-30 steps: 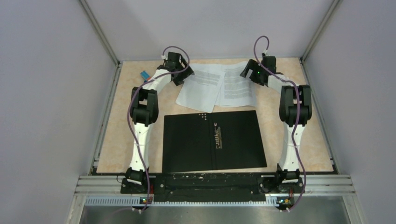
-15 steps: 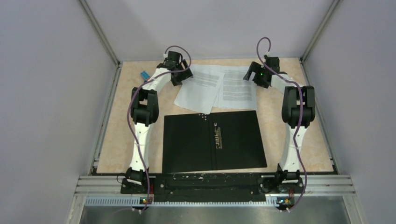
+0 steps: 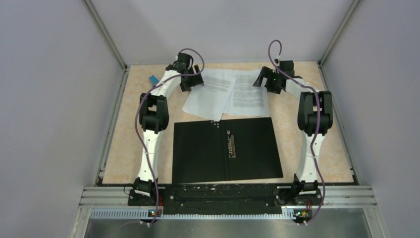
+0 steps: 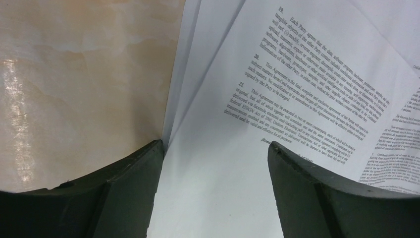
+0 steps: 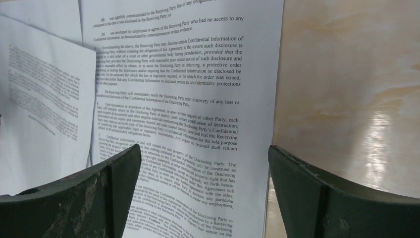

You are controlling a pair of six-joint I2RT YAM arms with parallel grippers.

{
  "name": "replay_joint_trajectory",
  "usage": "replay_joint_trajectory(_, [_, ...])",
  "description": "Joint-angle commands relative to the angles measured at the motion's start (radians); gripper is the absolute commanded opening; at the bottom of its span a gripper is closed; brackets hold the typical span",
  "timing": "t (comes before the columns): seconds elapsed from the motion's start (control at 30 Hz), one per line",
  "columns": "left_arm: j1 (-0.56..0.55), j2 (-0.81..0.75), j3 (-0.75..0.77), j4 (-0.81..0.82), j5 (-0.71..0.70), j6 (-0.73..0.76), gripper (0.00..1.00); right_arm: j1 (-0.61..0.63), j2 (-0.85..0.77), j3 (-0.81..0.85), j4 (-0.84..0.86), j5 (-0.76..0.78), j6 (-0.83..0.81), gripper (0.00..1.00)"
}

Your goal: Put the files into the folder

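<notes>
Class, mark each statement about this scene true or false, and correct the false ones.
1. The folder lies open, black inside up. True.
2. The files are already inside the folder. False: they lie fanned on the table beyond its far edge.
3. The left gripper is shut on a sheet. False: its jaws stand open over the files' left edge.
4. The right gripper is open over the files' right edge. True.
5. A small blue block sits near the table's far-left corner. True.
</notes>
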Motion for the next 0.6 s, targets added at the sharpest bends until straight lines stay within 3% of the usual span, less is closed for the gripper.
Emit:
replay_joint_trajectory(0.0, [-0.007, 0.053, 0.016, -0.066, 0.034, 0.013, 0.80, 0.050, 0.061, -0.001, -0.069, -0.185, 0.039, 0.99])
replay_joint_trajectory(0.2, [-0.009, 0.069, 0.017, -0.062, 0.051, 0.007, 0.77, 0.054, 0.066, 0.006, 0.001, -0.316, 0.098, 0.99])
replay_joint_trajectory(0.4, [-0.009, 0.071, 0.018, -0.062, 0.056, 0.001, 0.74, 0.068, 0.078, 0.038, 0.009, -0.345, 0.125, 0.98])
replay_joint_trajectory(0.57, [-0.008, 0.069, 0.018, -0.062, 0.063, 0.004, 0.73, 0.068, 0.063, 0.036, 0.014, -0.328, 0.130, 0.81])
